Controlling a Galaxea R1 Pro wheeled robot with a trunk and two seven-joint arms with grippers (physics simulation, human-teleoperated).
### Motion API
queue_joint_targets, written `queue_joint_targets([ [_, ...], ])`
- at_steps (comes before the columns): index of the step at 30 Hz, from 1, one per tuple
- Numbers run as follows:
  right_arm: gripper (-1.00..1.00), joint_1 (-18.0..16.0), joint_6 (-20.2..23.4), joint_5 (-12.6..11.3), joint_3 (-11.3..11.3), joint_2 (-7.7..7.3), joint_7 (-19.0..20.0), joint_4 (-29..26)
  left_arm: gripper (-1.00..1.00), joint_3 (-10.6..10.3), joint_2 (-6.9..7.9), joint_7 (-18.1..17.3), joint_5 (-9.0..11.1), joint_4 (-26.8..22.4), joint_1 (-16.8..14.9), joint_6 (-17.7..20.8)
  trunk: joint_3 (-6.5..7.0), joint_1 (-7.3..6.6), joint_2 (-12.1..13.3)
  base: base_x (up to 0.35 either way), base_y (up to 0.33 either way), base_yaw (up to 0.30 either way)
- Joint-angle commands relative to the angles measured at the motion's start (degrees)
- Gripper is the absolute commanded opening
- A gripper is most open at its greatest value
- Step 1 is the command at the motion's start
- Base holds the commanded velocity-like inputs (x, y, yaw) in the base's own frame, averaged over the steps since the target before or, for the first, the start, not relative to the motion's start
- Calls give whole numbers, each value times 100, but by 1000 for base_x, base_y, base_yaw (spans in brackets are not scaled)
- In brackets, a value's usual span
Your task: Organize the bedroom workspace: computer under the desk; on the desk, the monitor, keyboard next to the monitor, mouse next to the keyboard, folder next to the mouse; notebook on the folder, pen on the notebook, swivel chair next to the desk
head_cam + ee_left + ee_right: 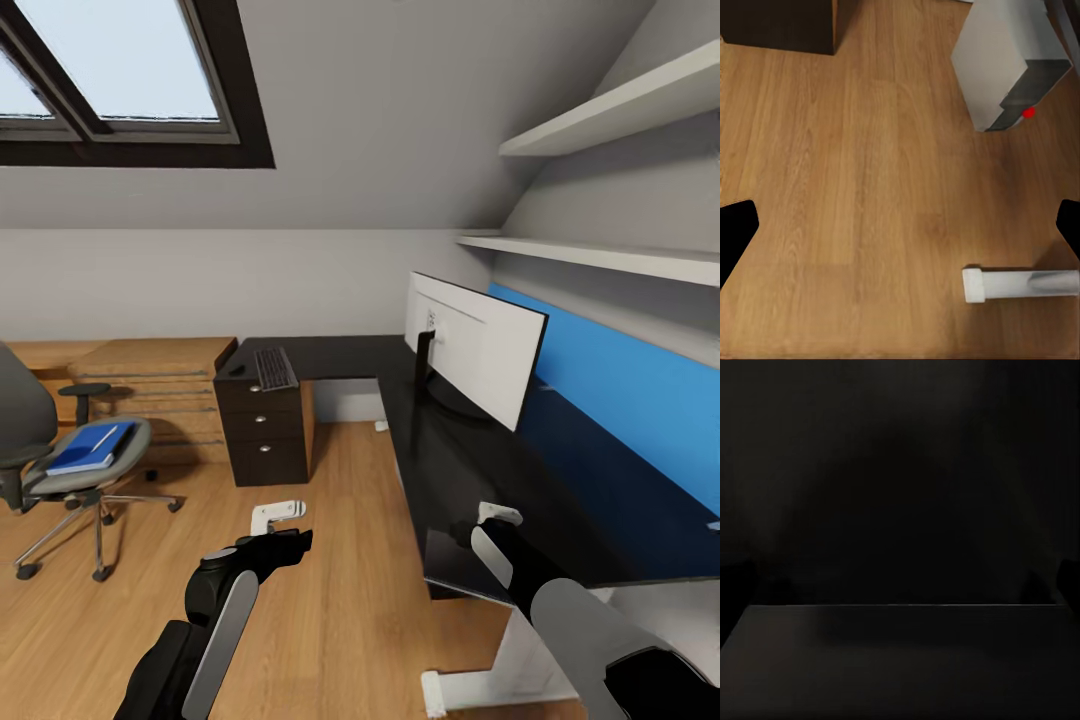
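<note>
The monitor [478, 358] stands on the black desk [560, 520] with its pale back toward me. The keyboard [275, 368] lies on the desk's far wing above the drawers, with a small dark mouse [237, 371] beside it. At the left, the grey swivel chair [30, 440] carries the blue folder [88, 452] with a white pen [105, 437] across it; I cannot make out the notebook. The computer [1001, 64] stands on the floor. My left gripper [277, 514] [900, 225] hangs open over bare floor. My right gripper [497, 517] hovers open over the desk's near end.
A black drawer unit [262, 430] holds up the desk's far wing, with a wooden chest [150, 385] behind it. The desk's white foot [1020, 285] lies on the floor below my left gripper. White shelves [610, 110] run above the blue wall panel [640, 400].
</note>
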Motion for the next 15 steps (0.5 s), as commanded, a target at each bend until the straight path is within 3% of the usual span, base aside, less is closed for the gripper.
queue_joint_targets([
  [1,100,-3,28,-50,48,-7,-43,-13,100,-4,-1,57,60,-6,-6,15,-7,-3,-4,-306,0,0],
  [7,100,-3,27,-49,48,-10,-43,-13,100,-3,-1,55,60,-6,-6,16,-7,-3,-4,-241,0,0],
  [15,100,-3,19,-49,48,-8,-43,-13,100,-3,-1,49,66,2,-7,22,-7,-3,-4,-35,0,0],
])
